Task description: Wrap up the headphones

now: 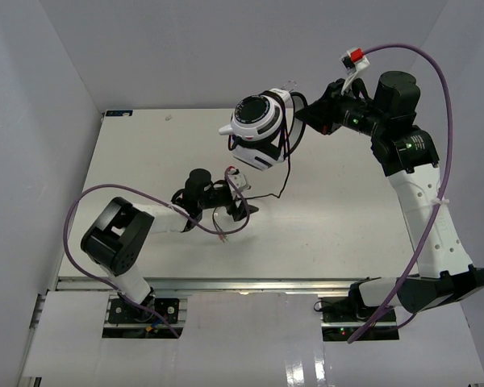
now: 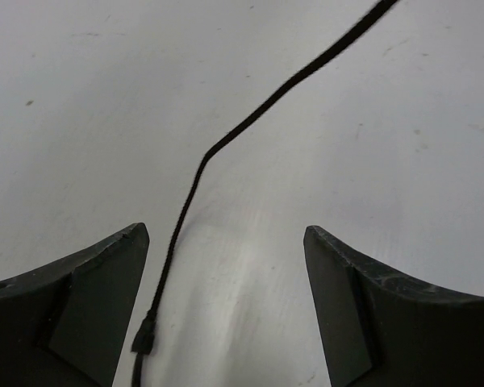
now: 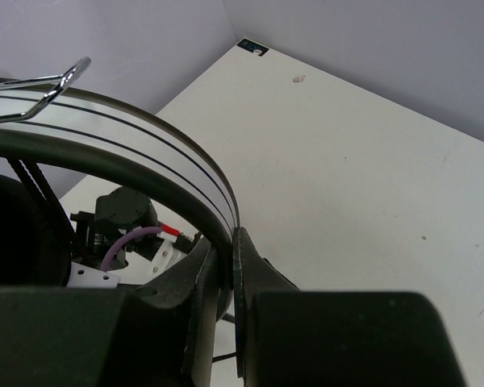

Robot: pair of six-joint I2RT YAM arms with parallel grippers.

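The white headphones (image 1: 256, 129) with round cups are held up above the far middle of the table. My right gripper (image 1: 305, 115) is shut on their thin headband (image 3: 157, 141), which runs between the jaws in the right wrist view. The thin black cord (image 1: 286, 165) hangs from the cups down to the table and trails toward my left gripper (image 1: 248, 207). In the left wrist view the cord (image 2: 250, 121) lies on the table between the open jaws, a small joint in it close to the left finger (image 2: 81, 298). My left gripper is open and low over the table.
The white table (image 1: 339, 226) has grey walls at the back and left. Purple robot cables (image 1: 105, 201) loop beside the left arm and over the right arm (image 1: 431, 218). The left arm shows under the headband in the right wrist view (image 3: 121, 214).
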